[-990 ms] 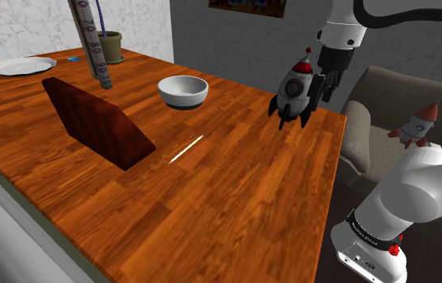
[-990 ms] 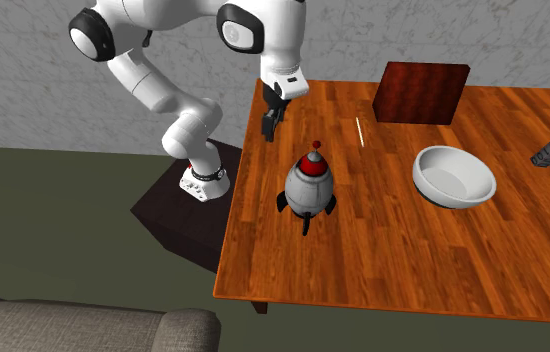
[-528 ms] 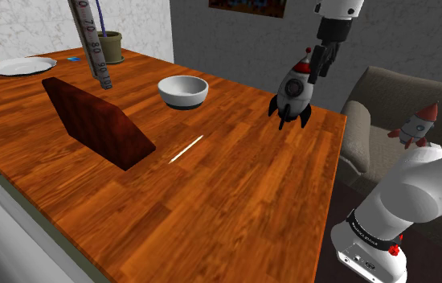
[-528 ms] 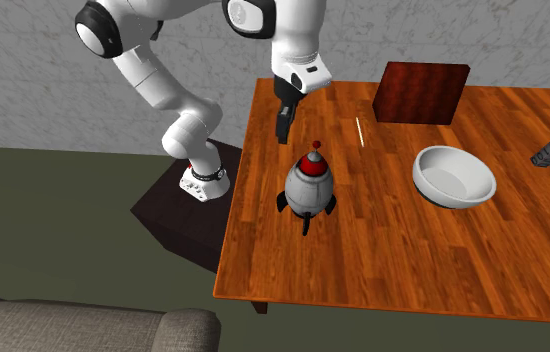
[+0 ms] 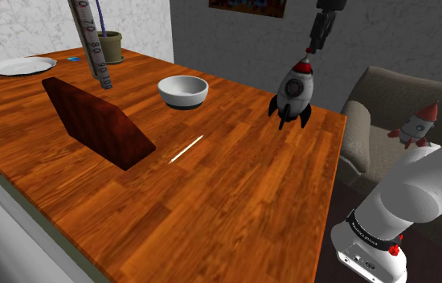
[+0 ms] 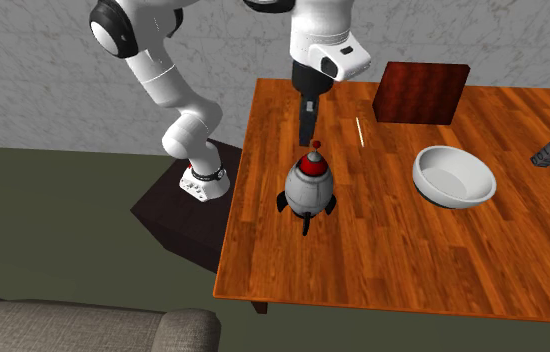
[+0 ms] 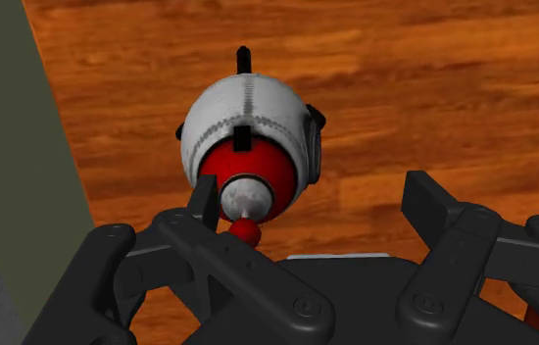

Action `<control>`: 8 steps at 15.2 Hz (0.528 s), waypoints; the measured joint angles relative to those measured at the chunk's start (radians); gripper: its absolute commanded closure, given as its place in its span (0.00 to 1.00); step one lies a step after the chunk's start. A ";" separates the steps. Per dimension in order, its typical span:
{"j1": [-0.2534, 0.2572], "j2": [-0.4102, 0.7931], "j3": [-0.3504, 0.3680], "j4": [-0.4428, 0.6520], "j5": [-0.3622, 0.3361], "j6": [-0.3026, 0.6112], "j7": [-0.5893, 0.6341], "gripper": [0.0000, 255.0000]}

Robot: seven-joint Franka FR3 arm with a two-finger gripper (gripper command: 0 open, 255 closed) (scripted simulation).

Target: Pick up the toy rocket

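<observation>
The toy rocket (image 5: 294, 92) stands upright on the wooden table (image 5: 211, 193) near its edge by the sofa. It has a grey-white body, a red nose with a small red ball on top, and dark fins. My gripper (image 5: 313, 50) hangs just above the nose tip, pointing down. In the second exterior view the gripper (image 6: 308, 138) sits directly over the rocket (image 6: 309, 187). The wrist view looks down on the rocket (image 7: 248, 137); the gripper (image 7: 317, 201) is open, one finger (image 7: 202, 201) close beside the nose and the other well off to the side, with nothing clasped.
A white bowl (image 5: 183, 90), a dark red block (image 5: 95, 120) and a thin white stick (image 5: 186, 149) lie on the table. A plate (image 5: 20, 66), a pot (image 5: 111, 47) and a tilted ruler (image 5: 91, 40) stand farther back. A second toy rocket (image 5: 417, 125) rests on the sofa (image 5: 388, 96).
The gripper rose from beside the rocket's body and swung over to just above its nose. The rocket has not moved.
</observation>
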 measured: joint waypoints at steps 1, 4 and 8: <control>-0.001 0.040 -0.017 0.061 0.002 -0.018 -0.032 0.00; 0.001 0.129 -0.043 0.192 0.013 -0.054 -0.095 0.00; 0.000 0.126 -0.047 0.151 0.012 -0.014 -0.107 0.00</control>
